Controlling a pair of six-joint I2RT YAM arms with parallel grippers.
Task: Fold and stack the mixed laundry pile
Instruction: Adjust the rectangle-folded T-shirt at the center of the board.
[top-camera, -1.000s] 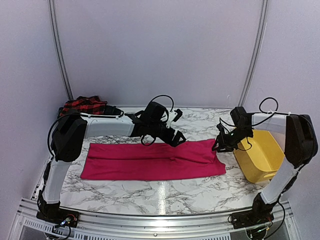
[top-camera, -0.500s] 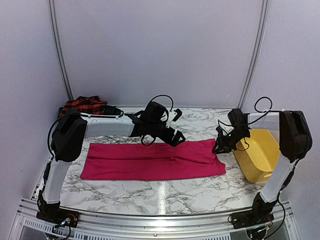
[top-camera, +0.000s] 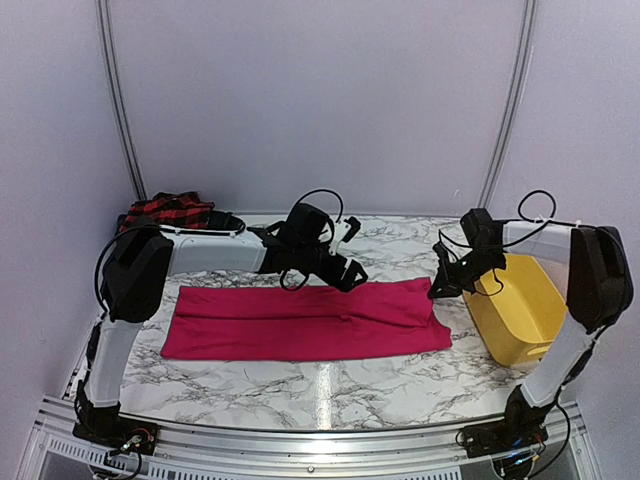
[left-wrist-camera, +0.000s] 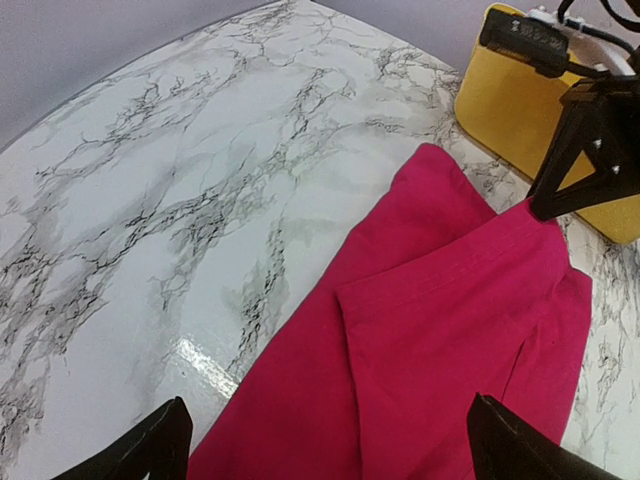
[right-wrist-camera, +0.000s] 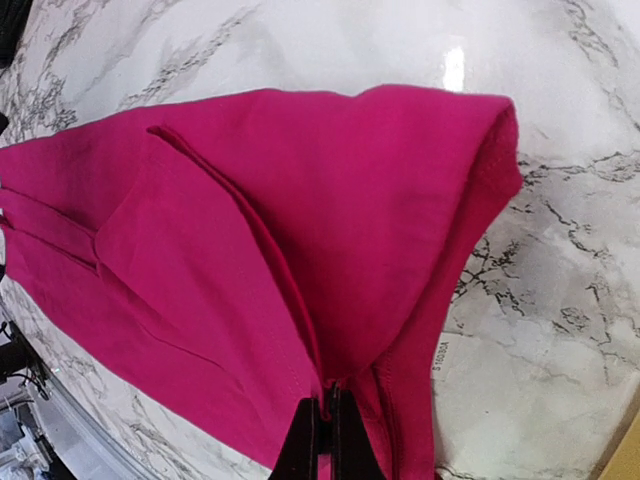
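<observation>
- The right gripper has its two fingers pressed together on the end hem of the magenta garment. In its wrist view the tips meet with pink cloth pinched between them, and the cloth rises a little toward them.
- From this gripper the garment stretches away as a long flat band on the marble table, toward the left arm. Layers and a seam show on it, so it seems to be folded lengthwise already.
- The left gripper hovers above the far long edge of the band, near its middle. Its jaws stand wide apart and hold nothing.
- The yellow tub stands just beside the right gripper, on its outer side.
- The red-and-black checked garment lies in a crumpled heap at the far corner behind the left arm, well apart from both grippers.
- I judge that the task is in its early part. One garment is half folded and needs its cross folds, the heap looks untouched, and no stack exists.
</observation>
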